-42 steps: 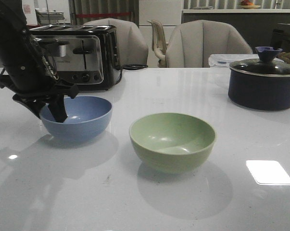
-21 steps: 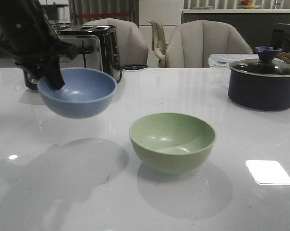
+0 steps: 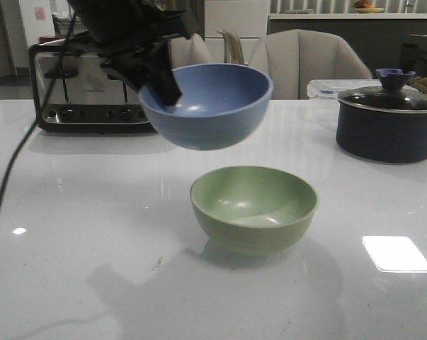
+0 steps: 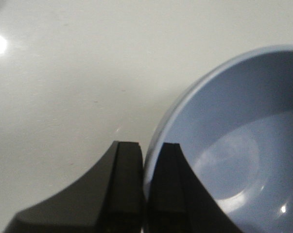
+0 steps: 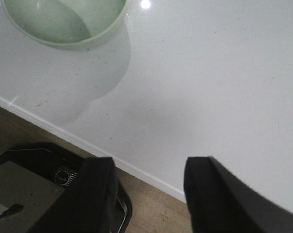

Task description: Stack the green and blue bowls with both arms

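Pinching the blue bowl point(image 3: 207, 106) by its rim, the left gripper point(image 3: 161, 83) holds it in the air above the green bowl point(image 3: 254, 208) — slightly off-centre, toward the toaster point(image 3: 93, 95). Right gripper point(image 5: 147, 194) — fingers spread, nothing between them — hangs over the table point(image 5: 224, 87) edge near the green bowl.

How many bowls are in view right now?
2: the blue bowl held in the air by the left gripper, and the green bowl on the table below it.
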Tool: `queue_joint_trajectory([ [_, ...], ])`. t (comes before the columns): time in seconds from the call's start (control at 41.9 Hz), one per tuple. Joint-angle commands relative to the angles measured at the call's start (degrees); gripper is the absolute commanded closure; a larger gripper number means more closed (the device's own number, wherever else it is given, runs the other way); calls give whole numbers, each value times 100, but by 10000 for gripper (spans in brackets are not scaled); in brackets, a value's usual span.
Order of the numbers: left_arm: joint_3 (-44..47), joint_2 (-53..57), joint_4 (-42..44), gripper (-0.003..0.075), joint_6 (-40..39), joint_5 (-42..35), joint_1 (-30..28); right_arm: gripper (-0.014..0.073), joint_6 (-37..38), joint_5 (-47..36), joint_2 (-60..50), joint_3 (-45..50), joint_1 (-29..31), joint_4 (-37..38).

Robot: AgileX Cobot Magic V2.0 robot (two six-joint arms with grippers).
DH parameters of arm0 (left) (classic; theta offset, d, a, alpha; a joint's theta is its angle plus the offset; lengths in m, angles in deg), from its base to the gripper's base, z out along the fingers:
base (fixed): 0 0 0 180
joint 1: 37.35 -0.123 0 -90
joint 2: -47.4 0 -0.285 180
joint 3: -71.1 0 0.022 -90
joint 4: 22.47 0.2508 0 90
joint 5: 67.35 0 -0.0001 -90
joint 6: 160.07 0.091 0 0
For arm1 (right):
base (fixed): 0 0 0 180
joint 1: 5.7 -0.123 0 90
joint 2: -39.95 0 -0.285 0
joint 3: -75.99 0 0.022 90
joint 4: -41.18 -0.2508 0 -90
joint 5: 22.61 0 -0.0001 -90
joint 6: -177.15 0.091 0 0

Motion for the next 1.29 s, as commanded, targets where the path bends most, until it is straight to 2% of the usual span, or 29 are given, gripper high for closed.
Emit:
queue_joint_trajectory([
  [0.0,-191,152,-180,619,21,-397,368,153,-45,-228,-56,-147,1,55],
  [0.263,-204,-323,-180,619,21,-660,661,153,-45,-228,-56,-147,1,55],
  [0.358,-204,-434,-169,589,21,-602,661,153,-45,-228,-56,-147,1,55],
  [0.43,-204,-476,-181,501,21,-558,661,153,-45,-228,-56,-147,1,55],
  [0.478,-204,-476,-181,395,21,-558,661,153,-45,-228,-56,-147,1,55],
  [0.549,-248,-462,-181,278,21,-508,647,153,-45,-228,-56,-147,1,55],
  [0.597,-314,-441,-170,217,21,-456,634,153,-45,-228,-56,-147,1,55],
  [0.645,-340,-389,-161,192,21,-425,608,153,-45,-228,-56,-147,1,55],
  [0.932,-201,785,335,190,21,32,605,153,-45,-228,-56,-147,1,55],
  [1.266,1508,3121,612,190,30,12,605,153,-45,-228,-56,-147,1,55],
])
